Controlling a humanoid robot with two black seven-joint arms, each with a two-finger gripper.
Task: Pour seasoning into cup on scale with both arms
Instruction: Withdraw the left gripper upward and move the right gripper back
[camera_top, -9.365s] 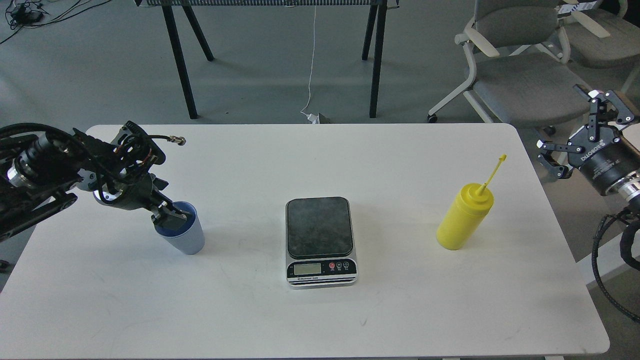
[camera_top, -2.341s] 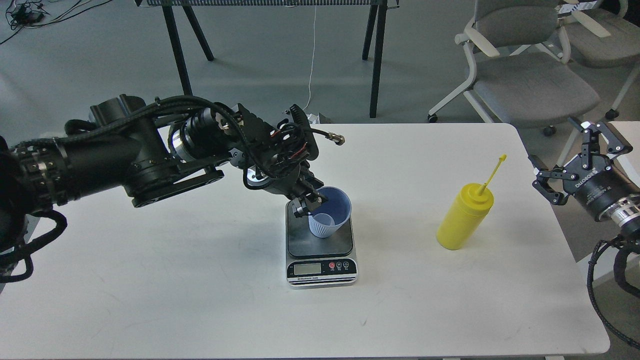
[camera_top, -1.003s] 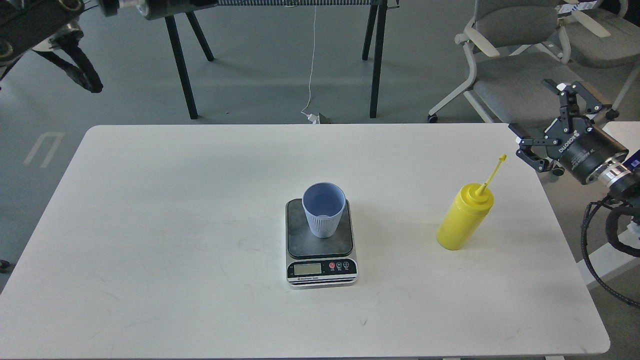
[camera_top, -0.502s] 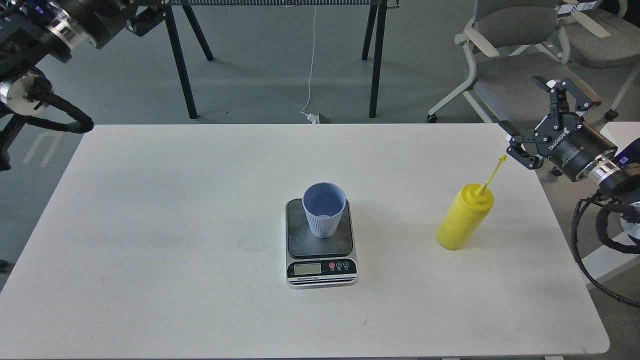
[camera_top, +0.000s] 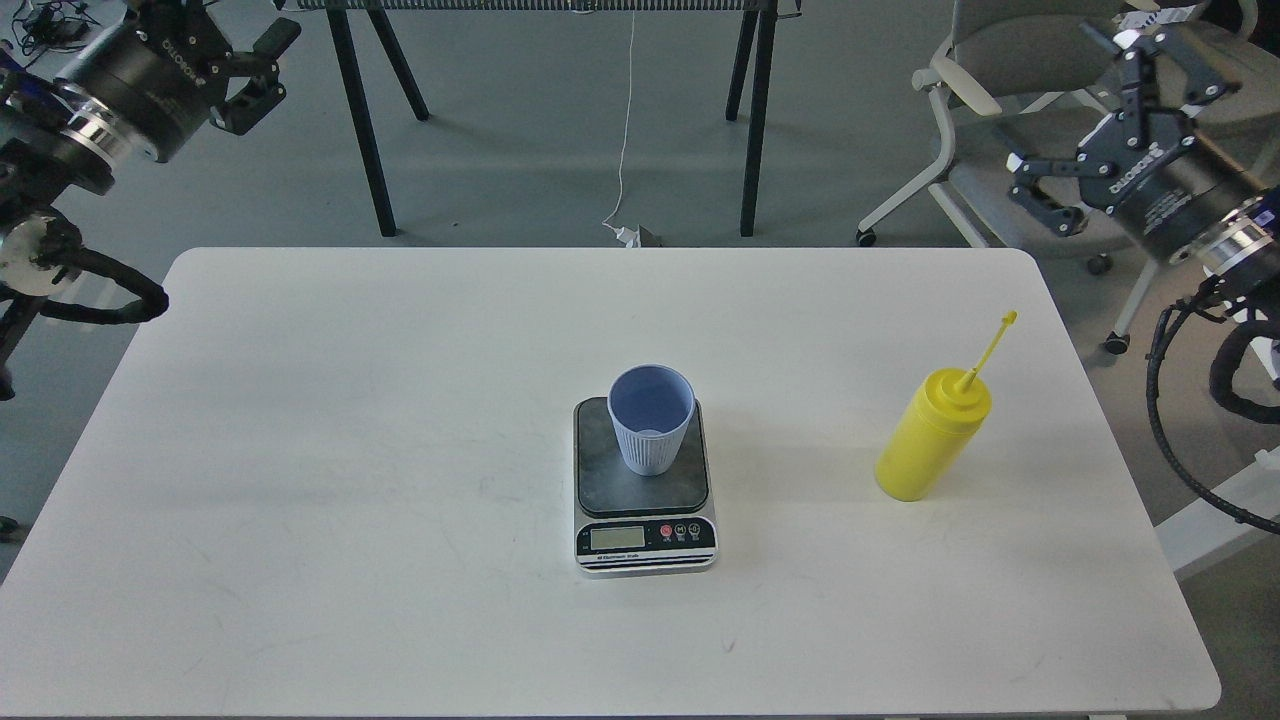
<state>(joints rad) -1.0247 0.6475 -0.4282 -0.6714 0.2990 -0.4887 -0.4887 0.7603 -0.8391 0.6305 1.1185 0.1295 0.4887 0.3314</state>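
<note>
Seasoning (camera_top: 932, 437) stands upright on the white table (camera_top: 300, 480), toward the 3 o'clock side of the scale (camera_top: 645, 487) and well apart from it; it is a tall yellow squeeze bottle with a conical nozzle, and its thin yellow cap strap (camera_top: 991, 347) slants up toward 1 o'clock from the top. The scale lies flat near the table's middle, dark grey plate at the far end and the silver front with its small display and round buttons, one red, at the 6 o'clock end. The cup (camera_top: 651, 418), light blue with ribbed sides, sits upright on the grey plate, mouth open, toward the plate's 12 o'clock edge, and its inside looks bare. Neither arm touches anything. The right gripper (camera_top: 1090, 120) hangs in the air beyond the table's 2 o'clock corner, above and well clear of the bottle, with its two open-frame fingers spread wide and nothing between them. The left gripper (camera_top: 250, 55) is raised past the table's 10 o'clock corner, far from the cup; its fingers are partly cut by the top edge of the view, but they are spread apart with nothing between them. Behind the table stand black trestle legs (camera_top: 362, 130) on the grey floor, and a grey office chair (camera_top: 1010, 110) at 1 o'clock.
</note>
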